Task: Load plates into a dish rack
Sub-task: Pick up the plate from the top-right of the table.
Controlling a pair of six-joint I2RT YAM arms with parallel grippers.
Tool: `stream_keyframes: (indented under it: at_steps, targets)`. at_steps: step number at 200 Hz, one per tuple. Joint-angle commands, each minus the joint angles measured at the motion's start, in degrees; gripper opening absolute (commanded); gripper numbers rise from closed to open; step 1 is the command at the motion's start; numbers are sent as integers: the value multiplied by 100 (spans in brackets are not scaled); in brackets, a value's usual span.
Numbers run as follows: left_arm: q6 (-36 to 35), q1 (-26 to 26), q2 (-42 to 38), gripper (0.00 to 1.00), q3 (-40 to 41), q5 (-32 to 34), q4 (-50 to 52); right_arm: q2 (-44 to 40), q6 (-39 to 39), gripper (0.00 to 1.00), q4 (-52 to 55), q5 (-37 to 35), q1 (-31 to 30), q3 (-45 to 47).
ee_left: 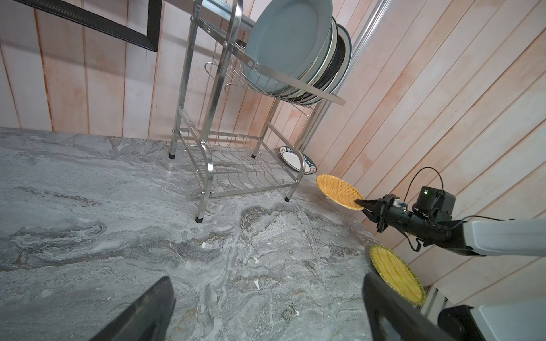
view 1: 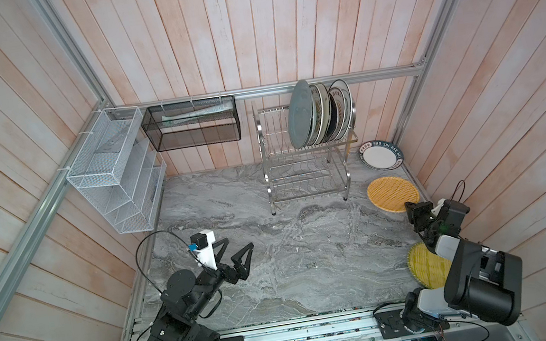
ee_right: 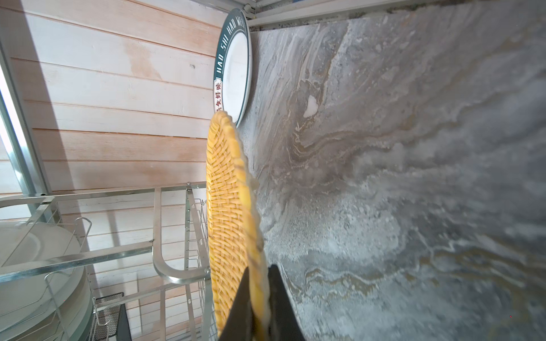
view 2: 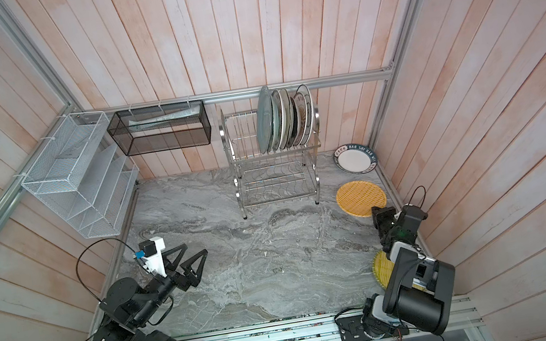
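At the left, the left gripper (view 1: 240, 241) is hovering over the marble table (view 1: 294, 255) with its jaws spread wide and nothing between them. Toward the middle rear, the dish rack (view 1: 304, 174) is standing on the table, its upper tier carrying a row of upright plates (view 1: 328, 112) fronted by a grey-blue plate (view 1: 300, 116). At the right, the right gripper (ee_left: 361, 203) is pinching the near rim of the orange woven plate (view 1: 392, 194), which is held up off the table between a white plate (view 1: 381, 154) with a lettered dark rim in the back corner and a yellow woven plate (view 1: 424, 266) lying partly under the right arm (view 1: 474, 270).
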State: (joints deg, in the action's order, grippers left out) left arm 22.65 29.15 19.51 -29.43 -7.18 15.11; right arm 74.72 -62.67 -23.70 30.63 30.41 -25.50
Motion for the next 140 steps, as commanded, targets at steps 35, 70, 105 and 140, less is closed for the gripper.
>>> stream_keyframes:
  at_steps: [35,70,105,140]
  targets:
    - [333,-32,-257,100,-87,360,-237,-1362,781,0,3071,-278,-58,-725]
    - [230,-33,-144,100,61,-284,-600,-1718,872,0,4066,-602,-623,-1081]
    - [289,-34,82,100,328,-602,-1140,-1915,497,0,4114,-744,-1554,-1087]
    - [766,165,252,100,1017,-772,-2342,-2079,166,0,4298,-1083,-2516,-1238]
